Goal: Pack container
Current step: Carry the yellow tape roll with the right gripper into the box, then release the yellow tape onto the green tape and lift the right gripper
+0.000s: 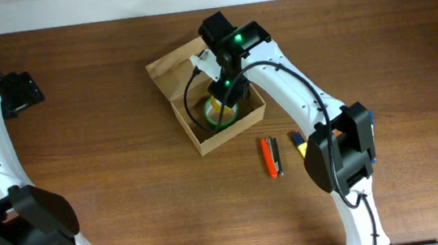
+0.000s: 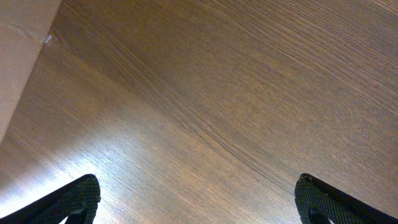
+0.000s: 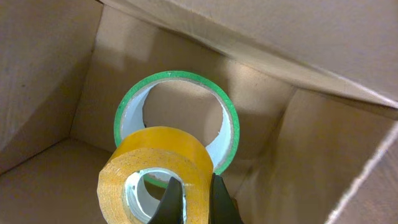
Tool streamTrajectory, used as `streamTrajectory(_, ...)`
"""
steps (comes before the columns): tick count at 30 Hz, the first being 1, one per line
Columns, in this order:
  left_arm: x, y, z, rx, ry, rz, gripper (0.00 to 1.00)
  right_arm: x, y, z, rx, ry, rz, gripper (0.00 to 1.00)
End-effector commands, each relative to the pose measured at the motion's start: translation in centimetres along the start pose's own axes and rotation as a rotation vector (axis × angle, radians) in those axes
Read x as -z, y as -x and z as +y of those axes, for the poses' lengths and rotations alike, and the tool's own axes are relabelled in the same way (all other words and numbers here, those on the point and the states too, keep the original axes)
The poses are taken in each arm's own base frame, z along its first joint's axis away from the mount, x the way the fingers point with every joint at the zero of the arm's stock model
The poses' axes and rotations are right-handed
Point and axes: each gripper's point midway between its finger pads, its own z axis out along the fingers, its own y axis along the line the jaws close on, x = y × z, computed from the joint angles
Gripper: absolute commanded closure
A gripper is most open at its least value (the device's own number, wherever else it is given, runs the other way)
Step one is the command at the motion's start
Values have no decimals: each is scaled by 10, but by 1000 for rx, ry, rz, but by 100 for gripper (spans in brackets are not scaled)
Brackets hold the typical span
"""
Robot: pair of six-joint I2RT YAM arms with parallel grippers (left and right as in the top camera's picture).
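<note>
The container is a tan cardboard box with its flap lid open toward the upper left, at the table's middle. A green tape roll lies on its floor. My right gripper is inside the box, shut on the wall of a yellow tape roll, one finger through the roll's hole, holding it above the green roll. From overhead the right gripper hangs over the box, with the yellow roll and the green roll below it. My left gripper is open and empty over bare table at the far left.
An orange pen and a dark pen lie side by side on the table right of the box. A small yellow and blue object lies beside the right arm. A pale strip shows at the left wrist view's left edge.
</note>
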Motion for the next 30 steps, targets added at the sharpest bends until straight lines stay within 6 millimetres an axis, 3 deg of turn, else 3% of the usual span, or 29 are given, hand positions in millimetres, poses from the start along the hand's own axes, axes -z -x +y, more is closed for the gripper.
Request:
streamTrajectory(1,9,0,3,-12,5,-20,0,-9,6,10,-5,41,-4,96)
streamTrajectory(19,9,0,3,-12,5,-20,0,-56,-11,17,-24,96,78,94)
streamTrajectory(21,9,0,3,-12,5,-20,0,-57,-13,17,-44,96,86,69)
streamTrajectory(23,9,0,3,-12,5,-20,0,-57,-13,17,-47,96,86,51)
streamTrajectory(26,9,0,3,-12,5,-20,0,-56,-15,18,-53,98,92,43)
streamTrajectory(30,9,0,3,-12,5,-20,0,-44,-11,18,-67,87,71,38)
